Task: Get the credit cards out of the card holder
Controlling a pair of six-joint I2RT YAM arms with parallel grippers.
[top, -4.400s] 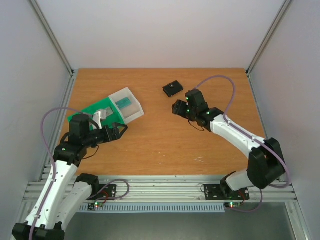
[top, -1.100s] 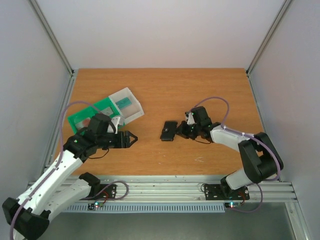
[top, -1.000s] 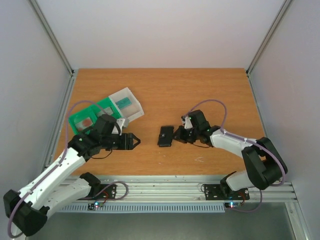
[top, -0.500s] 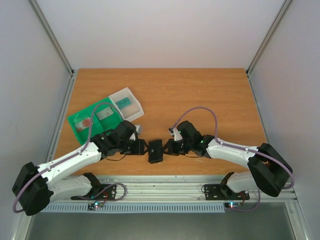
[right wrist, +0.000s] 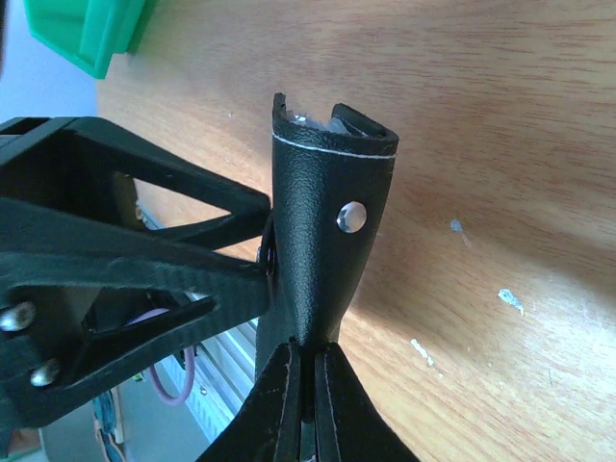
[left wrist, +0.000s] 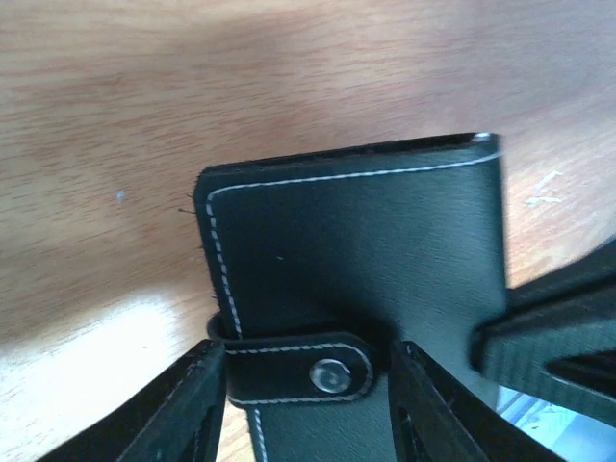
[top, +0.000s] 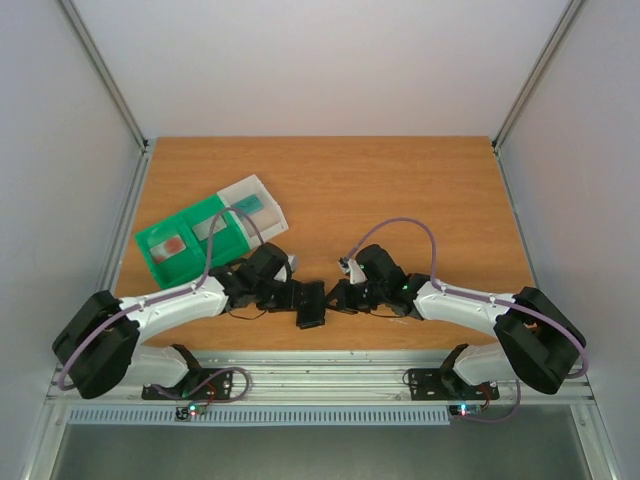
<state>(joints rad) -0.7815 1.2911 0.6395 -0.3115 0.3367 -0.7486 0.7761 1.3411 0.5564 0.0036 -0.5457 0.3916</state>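
Top view: both claws overlap the card holder, hiding its side edges. The cards in the green tray are too small to identify.

Left wrist view: the holder's lower part runs off the bottom edge. Whether the left claw presses the strap cannot be determined.

Right wrist view: the holder's contents show only as a pale blurred sliver. The tray is cropped at the corner.
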